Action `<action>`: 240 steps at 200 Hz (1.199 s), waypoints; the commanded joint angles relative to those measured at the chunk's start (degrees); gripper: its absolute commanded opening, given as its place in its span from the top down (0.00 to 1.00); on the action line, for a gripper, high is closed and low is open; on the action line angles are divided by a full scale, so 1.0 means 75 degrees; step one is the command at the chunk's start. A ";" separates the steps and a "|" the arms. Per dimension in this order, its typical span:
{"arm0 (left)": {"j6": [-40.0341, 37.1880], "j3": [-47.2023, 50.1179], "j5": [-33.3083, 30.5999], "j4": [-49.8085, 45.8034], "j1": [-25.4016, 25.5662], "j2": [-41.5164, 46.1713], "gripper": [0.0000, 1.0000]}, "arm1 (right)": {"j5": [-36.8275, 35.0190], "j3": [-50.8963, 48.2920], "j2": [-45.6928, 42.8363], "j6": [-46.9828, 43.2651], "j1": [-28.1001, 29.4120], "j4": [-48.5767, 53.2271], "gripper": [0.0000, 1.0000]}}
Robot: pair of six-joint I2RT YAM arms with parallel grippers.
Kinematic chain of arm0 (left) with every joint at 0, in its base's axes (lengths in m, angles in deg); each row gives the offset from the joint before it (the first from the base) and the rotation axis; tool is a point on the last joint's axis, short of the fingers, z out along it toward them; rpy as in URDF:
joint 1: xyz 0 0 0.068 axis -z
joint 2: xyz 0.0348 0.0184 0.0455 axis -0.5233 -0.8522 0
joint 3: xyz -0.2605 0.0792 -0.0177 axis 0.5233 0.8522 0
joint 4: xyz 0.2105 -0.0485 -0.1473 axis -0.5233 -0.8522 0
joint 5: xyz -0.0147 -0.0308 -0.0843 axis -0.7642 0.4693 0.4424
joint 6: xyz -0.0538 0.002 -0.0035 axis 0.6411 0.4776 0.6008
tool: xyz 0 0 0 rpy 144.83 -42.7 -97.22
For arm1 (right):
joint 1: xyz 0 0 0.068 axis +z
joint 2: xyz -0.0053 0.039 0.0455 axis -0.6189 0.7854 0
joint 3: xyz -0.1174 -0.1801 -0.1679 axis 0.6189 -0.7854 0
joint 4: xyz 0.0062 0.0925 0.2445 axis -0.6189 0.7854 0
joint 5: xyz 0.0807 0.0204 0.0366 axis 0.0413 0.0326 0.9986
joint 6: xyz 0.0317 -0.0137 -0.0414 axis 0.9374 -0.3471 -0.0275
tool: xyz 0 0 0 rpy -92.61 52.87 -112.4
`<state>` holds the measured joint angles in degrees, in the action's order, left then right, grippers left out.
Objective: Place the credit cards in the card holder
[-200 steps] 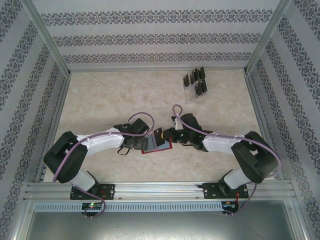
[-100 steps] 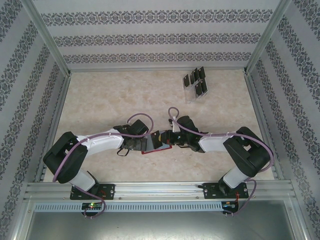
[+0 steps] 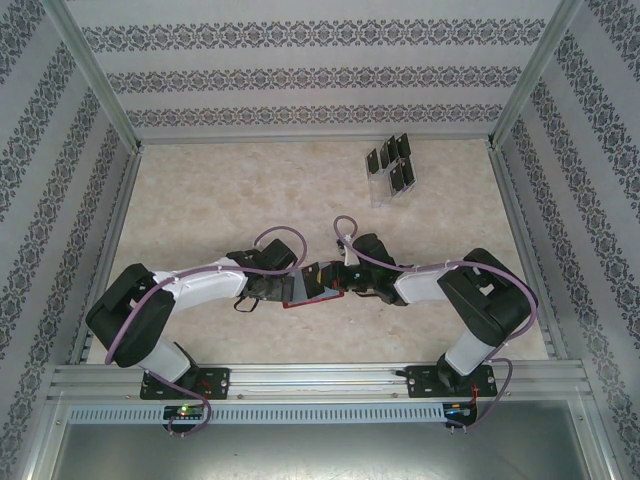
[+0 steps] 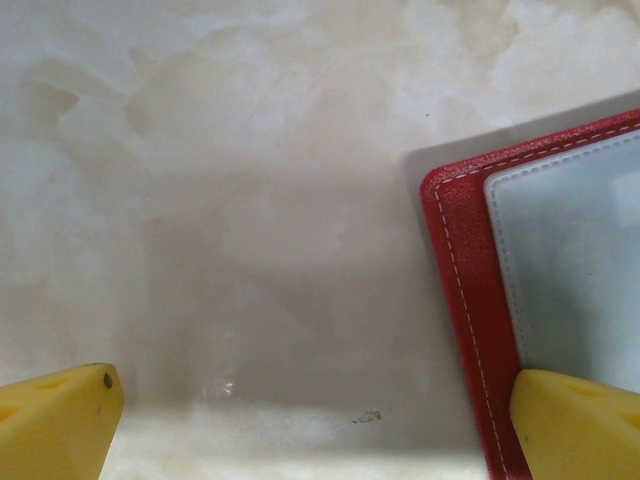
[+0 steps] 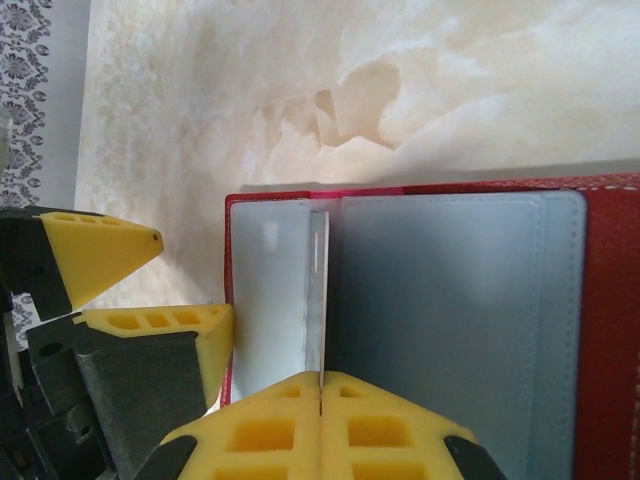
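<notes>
While the left gripper [image 4: 318, 420] gapes empty at the wallet's [image 4: 455, 262] nine o'clock, the right gripper [image 5: 322, 385] clamps a card [image 5: 317, 300] edge-on. At one o'clock stand spare cards [image 3: 392, 165].

card holder [image 3: 312, 287]: we are finding it lying opened flat on the table [image 3: 200, 200], between the two grippers.
left gripper [image 4: 315, 425]: we are seeing it sitting at the card holder's left edge, with one finger [image 4: 575, 425] lying over that edge and the other over bare table further left.
right gripper [image 5: 322, 385]: we are seeing it reaching over the card holder from the right.
card [image 5: 317, 290]: we are seeing it standing on edge over the card holder's inner panel, pinched between the right gripper's fingertips.
rack [image 3: 383, 192]: we are placing it well behind the card holder and to its right.
other cards [image 3: 399, 178]: we are seeing them standing in the rack, well apart from the card holder.
</notes>
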<state>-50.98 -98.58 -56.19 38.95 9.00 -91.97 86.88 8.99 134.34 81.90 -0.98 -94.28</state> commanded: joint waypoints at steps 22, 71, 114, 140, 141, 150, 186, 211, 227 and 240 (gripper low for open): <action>0.0028 0.0154 -0.0283 -0.0194 0.0121 0.0111 0.00 | -0.0126 -0.0218 0.0235 0.0059 -0.0130 -0.0261 1.00; 0.0030 0.0146 -0.0283 -0.0193 0.0112 0.0108 0.00 | -0.0086 -0.0290 0.0271 0.0046 -0.0239 -0.0326 1.00; 0.0027 0.0137 -0.0274 -0.0193 0.0114 0.0078 0.00 | 0.0006 -0.0250 0.0374 0.0058 -0.0253 -0.0364 1.00; 0.0035 0.0143 -0.0277 -0.0185 0.0120 0.0094 0.00 | 0.0085 -0.0271 0.0498 0.0111 -0.0222 -0.0485 1.00; 0.0033 0.0140 -0.0274 -0.0195 0.0122 0.0097 0.00 | 0.0091 -0.0271 0.0506 0.0108 -0.0221 -0.0488 1.00; 0.0031 0.0140 -0.0274 -0.0191 0.0116 0.0100 0.00 | 0.0114 -0.0272 0.0564 0.0138 -0.0188 -0.0533 1.00; 0.0022 0.0133 -0.0273 -0.0182 0.0113 0.0084 0.00 | 0.0163 -0.0284 0.0747 0.0279 -0.0054 -0.0739 1.00; 0.0028 0.0147 -0.0271 -0.0171 0.0124 0.0079 0.00 | 0.0156 -0.0302 0.0795 0.0327 -0.0005 -0.0795 1.00; 0.0018 0.0143 -0.0271 -0.0164 0.0125 0.0073 0.00 | 0.0168 -0.0319 0.0805 0.0345 0.0007 -0.0799 1.00; 0.0019 0.0147 -0.0272 -0.0159 0.0120 0.0074 0.00 | 0.0191 -0.0330 0.0783 0.0357 0.0011 -0.0796 1.00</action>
<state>-50.98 -98.56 -57.05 38.93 9.00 -91.86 88.19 7.94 138.67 84.35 -1.70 -101.36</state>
